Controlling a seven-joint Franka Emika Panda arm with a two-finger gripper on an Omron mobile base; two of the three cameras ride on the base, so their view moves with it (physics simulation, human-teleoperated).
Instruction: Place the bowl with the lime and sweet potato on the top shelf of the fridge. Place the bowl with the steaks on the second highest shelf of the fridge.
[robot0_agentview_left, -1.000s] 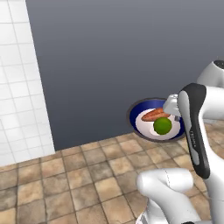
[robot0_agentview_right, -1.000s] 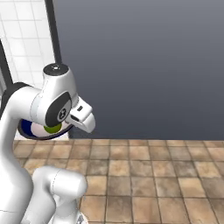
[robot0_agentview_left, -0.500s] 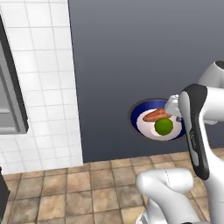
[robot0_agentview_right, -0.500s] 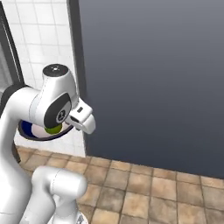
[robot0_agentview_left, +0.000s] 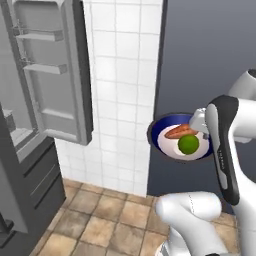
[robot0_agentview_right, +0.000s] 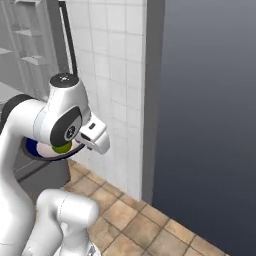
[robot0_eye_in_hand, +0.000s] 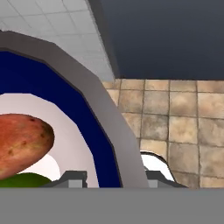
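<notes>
A blue-rimmed bowl with a white inside hangs in front of the arm. In it lie the orange-red sweet potato and the green lime. My gripper is shut on the bowl's right rim. In the hand view the grey rim of the bowl runs down between my gripper tips, with the sweet potato and the lime to its left. The fridge stands open at the left, its door racks facing me. The bowl with the steaks is out of view.
A white tiled wall stands between the fridge and a dark grey panel. Brown floor tiles lie below. From the right base view the bowl is half hidden behind my arm, and the fridge is at upper left.
The whole picture has shifted right as the camera moved: the tiled wall and open fridge have come into view at the left. The bowl stays in my grip as before.
</notes>
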